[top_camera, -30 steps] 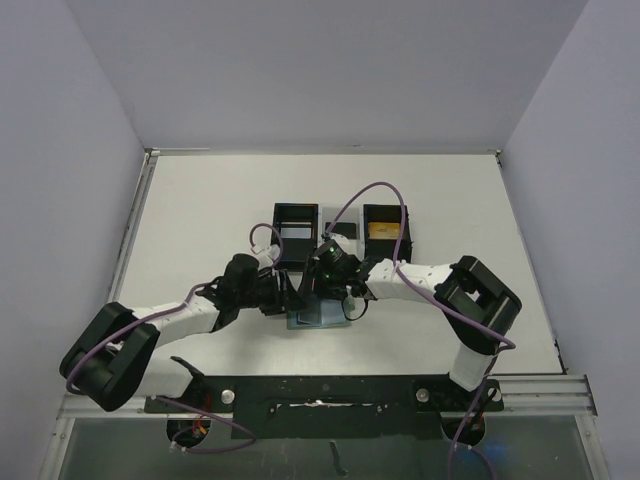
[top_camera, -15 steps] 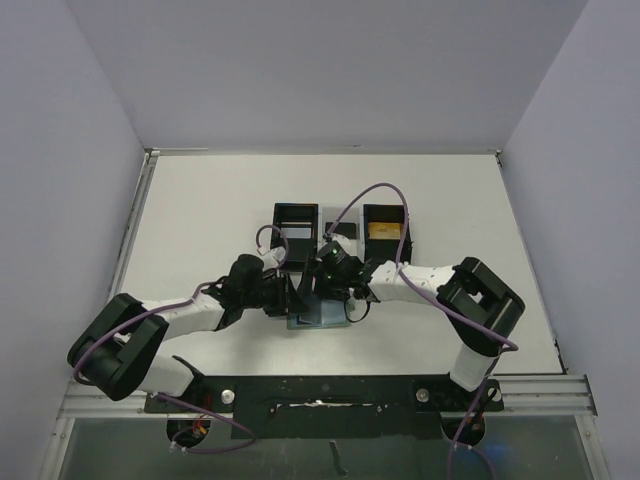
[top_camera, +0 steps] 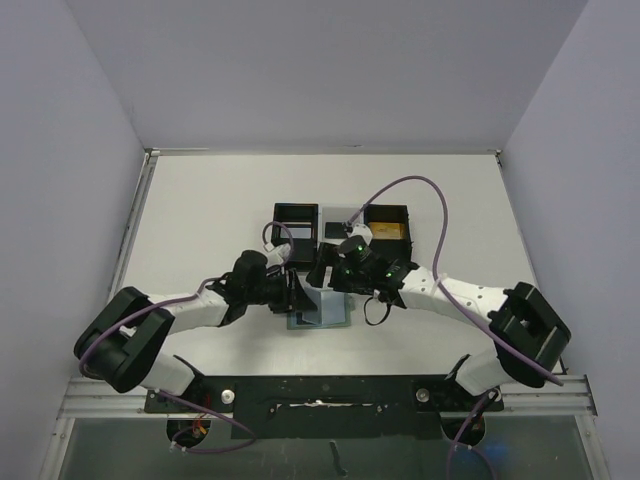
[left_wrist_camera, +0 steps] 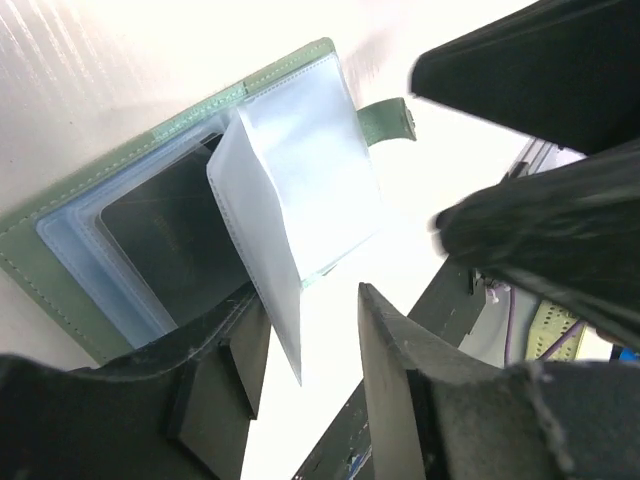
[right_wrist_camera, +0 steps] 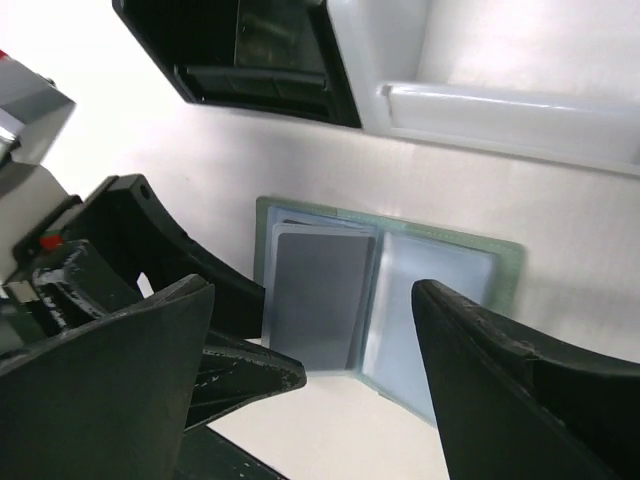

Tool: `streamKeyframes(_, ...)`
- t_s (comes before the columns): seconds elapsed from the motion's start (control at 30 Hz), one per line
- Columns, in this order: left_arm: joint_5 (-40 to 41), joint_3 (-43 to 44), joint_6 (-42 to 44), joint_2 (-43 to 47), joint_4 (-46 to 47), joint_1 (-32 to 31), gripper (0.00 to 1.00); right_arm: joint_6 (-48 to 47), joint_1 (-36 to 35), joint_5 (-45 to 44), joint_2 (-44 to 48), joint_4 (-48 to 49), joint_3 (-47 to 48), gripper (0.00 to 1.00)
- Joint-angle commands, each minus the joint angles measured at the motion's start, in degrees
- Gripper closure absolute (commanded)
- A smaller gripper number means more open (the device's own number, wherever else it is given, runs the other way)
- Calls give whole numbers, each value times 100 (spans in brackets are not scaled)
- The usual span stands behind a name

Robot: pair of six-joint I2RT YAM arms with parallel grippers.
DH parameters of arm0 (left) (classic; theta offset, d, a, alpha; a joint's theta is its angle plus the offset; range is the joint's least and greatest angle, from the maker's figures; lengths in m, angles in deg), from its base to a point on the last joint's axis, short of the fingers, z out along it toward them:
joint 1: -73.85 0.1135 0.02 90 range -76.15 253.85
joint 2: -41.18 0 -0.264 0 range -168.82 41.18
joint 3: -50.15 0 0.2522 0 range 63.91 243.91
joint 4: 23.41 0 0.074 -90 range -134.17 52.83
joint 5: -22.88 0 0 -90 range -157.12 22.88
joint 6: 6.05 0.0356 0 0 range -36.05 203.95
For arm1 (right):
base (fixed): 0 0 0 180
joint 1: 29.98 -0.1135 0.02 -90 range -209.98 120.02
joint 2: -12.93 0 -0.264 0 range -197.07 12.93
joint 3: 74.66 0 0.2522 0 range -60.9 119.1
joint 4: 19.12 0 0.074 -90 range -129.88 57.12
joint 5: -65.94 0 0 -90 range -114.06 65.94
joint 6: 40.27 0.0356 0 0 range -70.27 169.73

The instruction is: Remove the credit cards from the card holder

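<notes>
The card holder (top_camera: 335, 318) lies open on the table, green with pale blue pockets. A dark grey credit card (right_wrist_camera: 320, 295) sits in its left pocket, also seen as the dark card (left_wrist_camera: 180, 250). My left gripper (left_wrist_camera: 314, 300) is part open over the holder's middle. A clear pocket leaf (left_wrist_camera: 270, 270) stands up between its fingers, close to the left finger and apart from the right one. My right gripper (right_wrist_camera: 315, 290) hangs wide open above the holder (right_wrist_camera: 505, 262), holding nothing. A gold-orange card (top_camera: 387, 232) lies in the right black box.
Just behind the holder stand two black boxes (top_camera: 295, 225) (top_camera: 400, 215) with a white tray (top_camera: 338, 218) between them. The left box (right_wrist_camera: 260, 50) and the tray (right_wrist_camera: 500, 70) are close beyond the right gripper. Both arms crowd the holder.
The right gripper has opened wider and drawn back from the holder toward the boxes, its elbow swinging right. The left gripper stayed over the holder's middle.
</notes>
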Motion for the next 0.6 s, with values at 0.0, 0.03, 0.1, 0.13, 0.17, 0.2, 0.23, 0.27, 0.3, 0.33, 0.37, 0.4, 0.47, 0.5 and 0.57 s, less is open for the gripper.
streamKeyframes(0.0, -74, 348, 15, -49, 228, -72, 60, 30, 58, -917, 494, -480, 1, 17)
streamKeyframes(0.03, -67, 402, 15, -82, 208, -85, 59, 98, 61, -1060, 557, -608, -23, 17)
streamKeyframes(0.1, -71, 523, -4, -157, 186, -151, 58, 228, 63, -1270, 673, -696, -121, 19)
streamKeyframes(0.13, -66, 605, -17, -206, 181, -201, 57, 307, 77, -1322, 737, -697, -185, 19)
streamKeyframes(0.17, -57, 693, -28, -260, 168, -265, 57, 401, 89, -1367, 800, -670, -268, 19)
streamKeyframes(0.2, -42, 788, -27, -319, 140, -336, 56, 472, 111, -1386, 871, -622, -354, 20)
streamKeyframes(0.23, -21, 879, -21, -371, 115, -419, 55, 544, 125, -1398, 954, -564, -455, 20)
streamKeyframes(0.27, -3, 963, -25, -439, 98, -497, 54, 599, 146, -1404, 1032, -509, -544, 20)
streamKeyframes(0.3, 6, 1038, -33, -498, 86, -565, 53, 663, 157, -1429, 1129, -460, -625, 20)
streamKeyframes(0.33, 29, 1091, -56, -536, 65, -623, 52, 717, 166, -1474, 1253, -413, -715, 20)
streamKeyframes(0.37, 79, 1095, -63, -548, 27, -669, 50, 770, 175, -1505, 1353, -367, -802, 20)
streamKeyframes(0.4, 157, 1096, -61, -539, -41, -706, 50, 820, 186, -1535, 1464, -304, -902, 20)
streamKeyframes(0.47, 312, 1251, 77, -429, -358, -737, 50, 859, 273, -1398, 1697, 19, -1141, 20)
streamKeyframes(0.5, 510, 1253, 158, -330, -571, -738, 49, 829, 351, -1144, 1819, 300, -1295, 21)
streamKeyframes(0.57, 844, 1155, 249, -23, -872, -738, 49, 883, 473, -812, 2024, 738, -1576, 24)
